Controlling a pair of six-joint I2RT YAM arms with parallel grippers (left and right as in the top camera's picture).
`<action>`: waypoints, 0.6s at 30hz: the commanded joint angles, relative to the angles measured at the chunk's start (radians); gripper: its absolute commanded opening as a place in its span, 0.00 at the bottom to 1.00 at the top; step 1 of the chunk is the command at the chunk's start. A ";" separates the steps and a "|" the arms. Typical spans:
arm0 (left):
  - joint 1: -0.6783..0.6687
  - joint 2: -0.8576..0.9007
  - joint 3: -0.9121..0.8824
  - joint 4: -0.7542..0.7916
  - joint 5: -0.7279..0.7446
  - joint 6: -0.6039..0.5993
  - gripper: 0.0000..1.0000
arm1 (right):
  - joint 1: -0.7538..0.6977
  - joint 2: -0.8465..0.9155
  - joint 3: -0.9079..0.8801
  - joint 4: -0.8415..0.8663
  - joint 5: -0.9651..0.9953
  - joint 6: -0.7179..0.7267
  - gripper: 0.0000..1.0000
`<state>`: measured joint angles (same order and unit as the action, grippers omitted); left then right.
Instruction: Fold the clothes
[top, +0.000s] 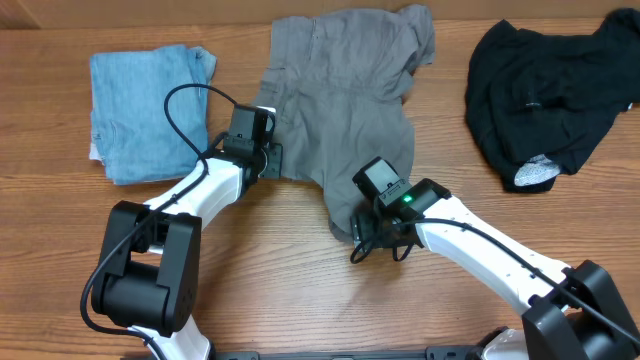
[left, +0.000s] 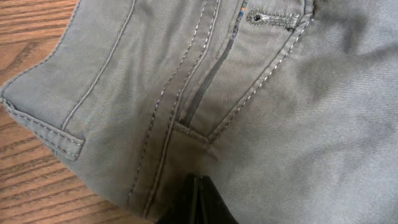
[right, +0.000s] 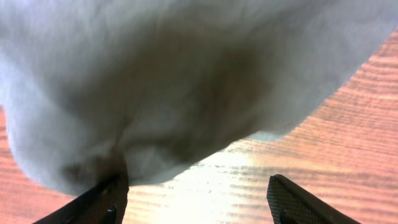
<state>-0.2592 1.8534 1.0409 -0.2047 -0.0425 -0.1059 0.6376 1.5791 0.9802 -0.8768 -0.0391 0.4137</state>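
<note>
At the shorts' near edge, left fingers (left: 196, 204) are pressed together, tips down on the grey fabric, no gap between them. Can't tell from the wrist view whether they pinch a bit of cloth or only rest on it. Right fingers (right: 102, 200) stand wide apart, nothing clamped. A bulge of grey cloth hangs over them and touches one finger. The other is clear, with bare wood showing between the two. Overhead puts that arm at the lower hem of the shorts (top: 340, 100) and the left arm at their left side edge.

Shorts lie on the bench (top: 300, 300), upper middle, spread out but rumpled, one top corner bunched, no clean fold visible. Denim (top: 145, 115) sits to the left, near but apart. Black garment (top: 545, 90) is to the right, well apart. Neither is touched.

Step, as a judgement: early, taking hold of the near edge ahead of a fold. Little of the task looks done.

Next move calls for:
- Right fingers close on the hem, taking a clean layer edge rather than the loose bulge.
- Left fingers need a sure pinch on their side.
- Both then lift together and carry the near edge across so the halves meet.

Fabric is thin and will likely sag and slip, so the grips should go deep. Keep clear of the denim.
</note>
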 joint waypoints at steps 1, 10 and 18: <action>0.005 0.016 0.021 -0.001 -0.009 -0.014 0.04 | 0.003 -0.072 0.081 -0.035 -0.007 0.005 0.78; 0.005 0.016 0.021 -0.001 -0.008 -0.014 0.04 | 0.050 -0.086 0.018 0.040 0.005 -0.157 0.90; 0.005 0.016 0.021 0.001 -0.009 -0.014 0.04 | 0.050 0.060 -0.012 0.132 0.153 -0.147 0.92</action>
<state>-0.2592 1.8534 1.0409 -0.2050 -0.0422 -0.1059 0.6872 1.5795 0.9741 -0.7723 0.0345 0.2707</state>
